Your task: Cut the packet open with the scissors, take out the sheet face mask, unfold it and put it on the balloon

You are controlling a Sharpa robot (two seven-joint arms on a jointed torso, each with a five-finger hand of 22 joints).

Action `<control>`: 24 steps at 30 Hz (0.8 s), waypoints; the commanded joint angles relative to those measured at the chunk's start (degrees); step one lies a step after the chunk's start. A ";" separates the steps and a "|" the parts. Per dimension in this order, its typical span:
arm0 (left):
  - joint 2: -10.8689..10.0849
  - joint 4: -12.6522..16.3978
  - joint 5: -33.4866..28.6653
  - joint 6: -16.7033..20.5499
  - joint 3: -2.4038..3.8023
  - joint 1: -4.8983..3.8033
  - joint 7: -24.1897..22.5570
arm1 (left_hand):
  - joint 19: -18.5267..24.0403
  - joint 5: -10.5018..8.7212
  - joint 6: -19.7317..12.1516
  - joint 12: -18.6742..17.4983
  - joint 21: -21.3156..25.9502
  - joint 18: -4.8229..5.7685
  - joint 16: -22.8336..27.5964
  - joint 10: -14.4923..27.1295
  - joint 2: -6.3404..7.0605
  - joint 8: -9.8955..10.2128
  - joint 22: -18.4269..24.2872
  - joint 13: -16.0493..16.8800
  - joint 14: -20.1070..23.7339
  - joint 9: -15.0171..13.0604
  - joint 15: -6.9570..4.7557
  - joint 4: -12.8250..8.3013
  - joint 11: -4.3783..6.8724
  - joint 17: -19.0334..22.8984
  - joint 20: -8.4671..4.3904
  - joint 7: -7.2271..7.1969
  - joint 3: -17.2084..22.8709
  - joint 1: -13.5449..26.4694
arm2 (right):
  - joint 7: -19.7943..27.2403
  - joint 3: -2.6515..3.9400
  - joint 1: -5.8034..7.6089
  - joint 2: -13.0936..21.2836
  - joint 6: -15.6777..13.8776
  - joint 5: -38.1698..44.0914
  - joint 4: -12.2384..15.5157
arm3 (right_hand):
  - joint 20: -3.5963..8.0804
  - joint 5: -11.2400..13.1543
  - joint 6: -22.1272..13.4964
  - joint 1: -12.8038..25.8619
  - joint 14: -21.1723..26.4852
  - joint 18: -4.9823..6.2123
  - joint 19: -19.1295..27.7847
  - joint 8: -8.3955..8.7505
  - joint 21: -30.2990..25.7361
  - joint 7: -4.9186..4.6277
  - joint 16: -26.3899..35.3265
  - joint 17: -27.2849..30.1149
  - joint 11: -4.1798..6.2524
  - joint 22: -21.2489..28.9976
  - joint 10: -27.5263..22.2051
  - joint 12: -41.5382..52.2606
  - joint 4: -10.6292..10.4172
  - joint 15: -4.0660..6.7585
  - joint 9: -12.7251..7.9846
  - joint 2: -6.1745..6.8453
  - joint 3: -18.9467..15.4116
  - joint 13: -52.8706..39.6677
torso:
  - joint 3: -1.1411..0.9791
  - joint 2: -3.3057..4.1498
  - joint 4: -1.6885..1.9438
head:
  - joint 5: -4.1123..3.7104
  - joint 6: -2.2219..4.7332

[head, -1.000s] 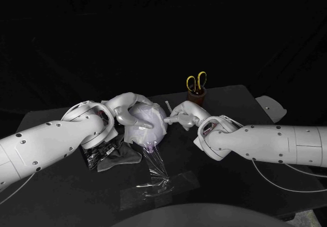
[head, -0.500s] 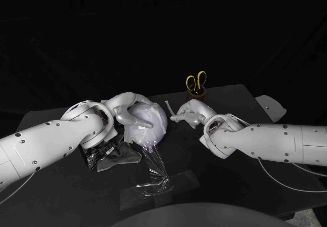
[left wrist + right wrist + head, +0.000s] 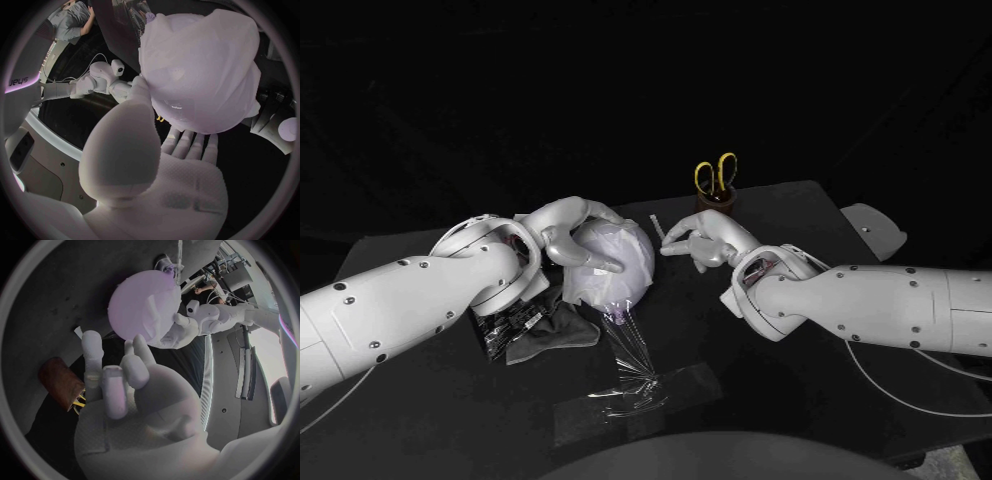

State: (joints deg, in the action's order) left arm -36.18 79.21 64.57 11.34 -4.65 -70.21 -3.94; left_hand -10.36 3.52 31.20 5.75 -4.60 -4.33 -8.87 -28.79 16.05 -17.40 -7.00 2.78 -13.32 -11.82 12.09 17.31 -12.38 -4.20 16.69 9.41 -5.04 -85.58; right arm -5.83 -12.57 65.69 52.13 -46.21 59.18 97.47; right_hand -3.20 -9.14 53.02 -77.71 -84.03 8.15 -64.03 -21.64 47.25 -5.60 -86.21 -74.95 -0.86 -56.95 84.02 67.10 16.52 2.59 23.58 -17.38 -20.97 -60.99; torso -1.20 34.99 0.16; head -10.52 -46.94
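My left hand [image 3: 567,238] holds the pale balloon [image 3: 620,268] at the table's middle, thumb pressed on its side and fingers over its top. A white sheet mask [image 3: 200,65] lies draped over the balloon [image 3: 140,305], wrinkled at its edges. My right hand [image 3: 705,240] hovers just right of the balloon, a small gap away, fingers loosely bent and holding nothing; the right wrist view shows the hand [image 3: 125,385] empty. The yellow-handled scissors [image 3: 717,174] stand in a brown holder [image 3: 717,208] behind the right hand. The cut black packet [image 3: 531,325] lies under my left forearm.
Crumpled clear film [image 3: 635,365] trails from under the balloon toward the table's front. A white object [image 3: 874,228] sits at the table's right edge. A thin white strip [image 3: 651,222] sticks up between the balloon and my right hand.
My right hand has drawn back from the balloon, moving a little right and away. The left hand and the balloon have stayed in place.
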 commanded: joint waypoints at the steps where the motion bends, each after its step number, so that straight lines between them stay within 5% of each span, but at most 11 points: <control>1: -0.02 -0.08 -0.48 -1.04 -0.08 0.09 0.08 | -0.24 -0.23 0.01 -0.24 0.06 -0.78 0.01 -0.46 0.09 0.04 -0.03 0.01 -0.25 -0.08 -0.10 -0.02 -0.12 -0.01 -0.04 4.86 -0.30 -0.53 | 6.20 0.09 -0.01 -0.24 -2.80 -2.76 0.57 | -0.64 1.15 -0.77 1.67 -3.90 0.74 -0.04 2.09 0.15 -0.88 -0.11 -6.05 -0.74 -0.39 3.05 12.54 0.14 -0.59 -0.83 0.94 -0.64 -22.32 | -0.03 0.02 0.00 | -0.01 -0.08; 5: -0.04 -0.05 -0.57 -1.09 -0.09 0.09 0.09 | -0.24 -0.23 0.01 -0.24 0.06 -0.78 0.01 -0.46 0.09 0.04 -0.03 0.01 -0.25 -0.08 -0.10 -0.02 -0.12 -0.01 -0.04 4.86 -0.30 -0.53 | 5.13 0.19 -0.01 -1.12 -3.59 -1.51 0.29 | -0.95 1.05 0.66 1.61 -4.00 0.77 -0.35 2.71 0.59 -0.80 -0.31 -6.47 -0.76 -0.82 3.18 12.97 0.11 -0.71 -1.06 1.05 -0.96 -22.63 | -0.04 0.06 0.01 | -0.03 -0.02; 9: -0.05 0.01 -0.63 -1.18 -0.09 0.09 0.07 | -0.24 -0.23 0.01 -0.24 0.06 -0.78 0.01 -0.46 0.09 0.04 -0.03 0.01 -0.25 -0.08 -0.10 -0.02 -0.12 -0.01 -0.04 4.86 -0.30 -0.53 | 4.44 0.25 -0.01 -1.94 -4.23 -0.46 -0.25 | -1.09 -1.59 1.65 -0.32 -4.17 0.85 -0.85 4.13 1.24 -0.68 -0.59 -7.09 -0.60 -1.44 3.32 13.49 0.29 -0.55 -1.56 1.76 -1.32 -23.02 | -0.01 0.09 0.07 | -0.06 -0.03; 24: -0.02 -0.11 -0.95 -1.39 -0.09 0.08 0.04 | -0.22 -0.23 -0.08 -0.32 0.08 -0.80 0.11 -0.47 0.07 0.11 0.00 0.01 -0.16 -0.03 -0.14 -0.02 -0.09 0.03 -0.04 4.85 -0.35 -0.58 | 1.75 0.33 -0.02 -4.27 -3.35 2.68 -1.77 | -1.06 -1.38 2.70 -2.72 -4.57 0.58 -1.86 6.27 2.93 -0.90 -1.28 -8.70 -0.74 -2.95 3.66 14.63 0.22 -0.62 -2.31 1.97 -1.50 -23.81 | 0.04 0.03 0.07 | 0.11 -0.10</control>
State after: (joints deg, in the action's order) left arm -36.20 79.16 63.95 11.13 -4.65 -70.22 -3.99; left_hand -10.36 3.52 31.20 5.75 -4.60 -4.33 -8.87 -28.79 16.07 -17.40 -7.00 2.77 -13.32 -11.78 12.09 17.31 -12.39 -4.19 16.69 9.41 -5.04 -85.56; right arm -3.06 -12.27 65.69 47.96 -49.92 59.63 95.77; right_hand -4.42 -10.54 55.64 -80.18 -83.82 7.88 -65.50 -15.46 49.84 -6.07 -87.10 -74.95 -1.68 -59.86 83.82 67.17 16.73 2.03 21.29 -15.60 -22.21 -60.93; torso -1.16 35.02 0.20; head -10.48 -47.05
